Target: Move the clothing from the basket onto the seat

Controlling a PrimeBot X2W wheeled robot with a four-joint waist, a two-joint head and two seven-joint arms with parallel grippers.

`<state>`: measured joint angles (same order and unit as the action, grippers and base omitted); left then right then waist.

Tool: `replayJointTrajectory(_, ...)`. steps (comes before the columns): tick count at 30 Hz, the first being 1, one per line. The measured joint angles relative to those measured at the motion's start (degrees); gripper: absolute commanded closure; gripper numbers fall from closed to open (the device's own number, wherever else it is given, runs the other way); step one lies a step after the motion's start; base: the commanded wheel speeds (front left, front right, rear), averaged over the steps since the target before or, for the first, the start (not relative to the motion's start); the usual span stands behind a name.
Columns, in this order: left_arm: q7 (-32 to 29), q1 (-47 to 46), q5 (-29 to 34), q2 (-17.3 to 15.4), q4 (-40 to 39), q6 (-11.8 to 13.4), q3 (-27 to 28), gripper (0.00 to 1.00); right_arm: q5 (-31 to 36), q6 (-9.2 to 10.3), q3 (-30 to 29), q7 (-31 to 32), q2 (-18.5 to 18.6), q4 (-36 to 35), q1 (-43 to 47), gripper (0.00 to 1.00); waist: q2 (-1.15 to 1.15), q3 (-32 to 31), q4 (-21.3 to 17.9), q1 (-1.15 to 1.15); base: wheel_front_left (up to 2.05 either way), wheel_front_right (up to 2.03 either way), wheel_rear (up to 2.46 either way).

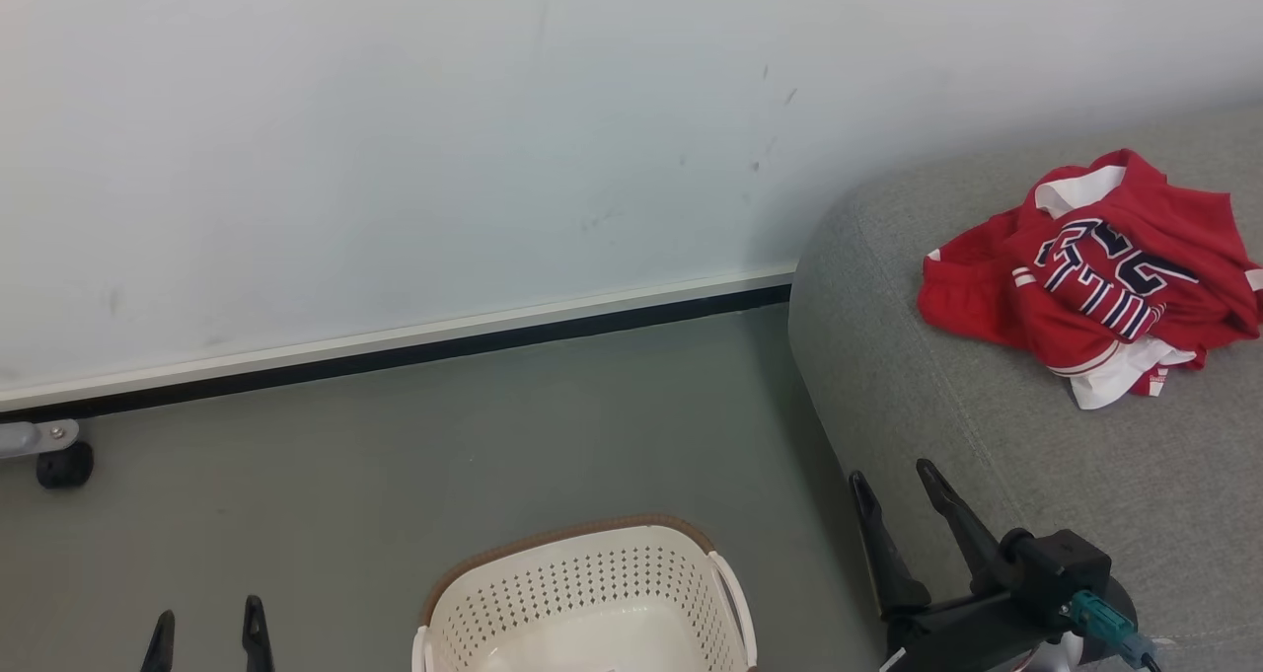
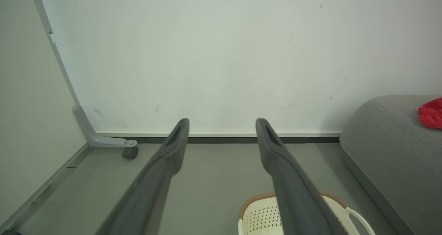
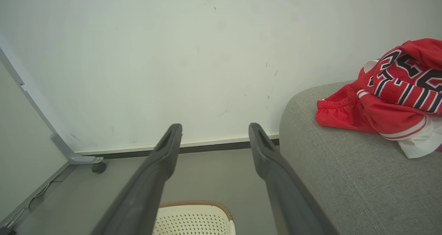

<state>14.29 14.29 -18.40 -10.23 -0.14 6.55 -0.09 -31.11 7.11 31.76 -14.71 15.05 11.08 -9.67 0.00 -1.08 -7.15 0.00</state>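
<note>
Clothing (image 1: pixel 1095 277): two red garments in one crumpled heap, lying on the seat (image 1: pixel 987 425) towards its far side and well apart from the basket (image 1: pixel 582 593). The jersey with navy-and-white striped lettering is on top. The plainer red piece, with a gathered hem, spreads out beneath it on the side nearer the basket, and white panels show at the heap's top and bottom edges. Seat: grey woven cushion with a rounded corner, standing on the floor (image 1: pixel 395 455) against the wall. Basket: cream perforated plastic with a brown rim, on the floor just beside the seat's front corner, between the two grippers in the head view. Its near part is cut off by the picture's edge, and the part of its inside that shows is pale plastic. Left gripper (image 1: pixel 209 618): fingers apart and holding nothing, over the floor to the basket's left and pointing at the wall. Right gripper (image 1: pixel 893 475): fingers apart and holding nothing, beside the seat's front edge to the basket's right and clear of the clothing. Wall: pale, lightly scuffed, with a white-and-black skirting (image 1: pixel 395 351) along its foot. Caster (image 1: pixel 64 465): black wheel on a grey metal foot at the far left of the floor.
</note>
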Motion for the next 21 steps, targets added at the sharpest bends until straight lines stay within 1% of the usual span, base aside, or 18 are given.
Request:
replayJointTrajectory(14,0.0,0.0,0.7,-0.1,0.7,0.0,0.0,0.00,2.5,0.02,-2.4,0.0,-0.5,-1.7,1.2,0.00,0.00,0.3,0.3,0.00,0.00,0.00,0.00)
replayJointTrajectory(15,0.0,0.0,0.7,0.0,0.8,0.0,-0.1,1.00,2.5,0.01,-2.5,0.0,-0.6,-1.5,1.2,1.00,0.00,0.3,0.3,0.00,0.00,0.00,0.00)
replayJointTrajectory(21,-0.1,0.3,0.7,1.7,4.1,0.0,-0.8,1.00,2.4,-0.05,-1.6,0.1,-1.6,1.6,4.0,1.00,0.00,0.3,0.3,0.00,0.00,0.00,0.00)
